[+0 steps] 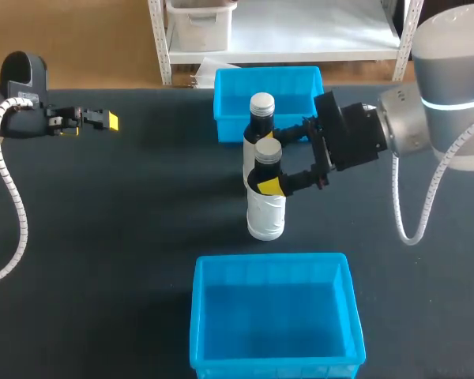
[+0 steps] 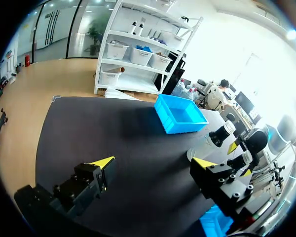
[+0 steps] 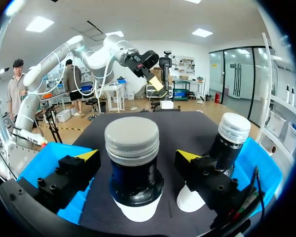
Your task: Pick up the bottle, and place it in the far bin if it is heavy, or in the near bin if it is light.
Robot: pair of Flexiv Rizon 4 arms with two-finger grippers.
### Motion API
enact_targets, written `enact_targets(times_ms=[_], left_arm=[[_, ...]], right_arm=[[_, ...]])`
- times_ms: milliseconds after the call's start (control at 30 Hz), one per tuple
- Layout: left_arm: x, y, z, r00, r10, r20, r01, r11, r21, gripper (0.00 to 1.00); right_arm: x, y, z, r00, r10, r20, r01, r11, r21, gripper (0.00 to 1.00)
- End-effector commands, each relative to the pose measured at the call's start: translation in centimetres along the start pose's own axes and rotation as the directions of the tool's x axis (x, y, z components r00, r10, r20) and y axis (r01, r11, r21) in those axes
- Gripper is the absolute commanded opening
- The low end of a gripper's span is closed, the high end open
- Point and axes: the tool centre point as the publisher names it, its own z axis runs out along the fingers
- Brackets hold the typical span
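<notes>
1. Between the spread fingers of the right gripper (image 3: pixel 138 155) stands the nearer bottle (image 1: pixel 266 213). In the right wrist view a strip of dark table shows on each side between finger and bottle, so the jaws are released around it and not gripping.
2. One yellow-tipped finger sits at the bottle's near side at shoulder height. The other passes along its far side, in the gap between it and a second bottle (image 1: pixel 261 110).
3. The nearer bottle is upright on the table (image 1: pixel 126 237), with a white lower body, a dark upper part and a grey screw cap. It stands near the middle of the table, between the two bins.
4. The second bottle looks the same and stands upright just behind it, toward the far bin (image 1: pixel 268 71). The wrist view shows the two bottles' bases apart.
5. The far bin is blue and sits at the table's back edge. The near bin (image 1: pixel 272 316), also blue, sits at the front edge, in line with the bottles.
6. The right arm comes in from the right side, level with the bottles.
7. The left gripper (image 2: pixel 153 163) is over the far left part of the table, well apart from both bottles. Its jaws are released, wide apart, with only the table showing between them.
</notes>
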Motion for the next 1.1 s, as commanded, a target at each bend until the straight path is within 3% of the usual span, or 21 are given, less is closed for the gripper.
enact_targets(times_ms=[33, 167, 200, 233, 300, 1100], left_arm=[[0.0, 0.0, 0.0, 1.0, 0.0, 0.0, 0.0, 1.0, 0.0, 1.0], [0.0, 0.0, 0.0, 1.0, 0.0, 0.0, 0.0, 1.0, 0.0, 1.0], [0.0, 0.0, 0.0, 1.0, 0.0, 0.0, 0.0, 1.0, 0.0, 1.0], [0.0, 0.0, 0.0, 1.0, 0.0, 0.0, 0.0, 1.0, 0.0, 1.0], [0.0, 0.0, 0.0, 1.0, 0.0, 0.0, 0.0, 1.0, 0.0, 1.0], [0.0, 0.0, 0.0, 1.0, 0.0, 0.0, 0.0, 1.0, 0.0, 1.0]], right_arm=[[-0.06, -0.11, 0.1, 1.0, -0.003, 0.002, 0.003, 1.0, -0.001, 1.0], [-0.17, -0.11, 0.12, 1.0, -0.005, 0.005, 0.005, 1.0, -0.002, 0.98], [-0.2, -0.11, 0.13, 1.0, -0.006, 0.006, 0.006, 1.0, -0.002, 0.85], [-0.22, -0.1, 0.13, 1.0, -0.007, 0.007, 0.007, 1.0, -0.002, 0.58], [-0.23, -0.11, 0.13, 1.0, -0.007, 0.008, 0.007, 1.0, -0.002, 0.5], [-0.27, 0.41, -0.13, 1.0, -0.012, 0.012, 0.012, 1.0, -0.001, 0.48]])
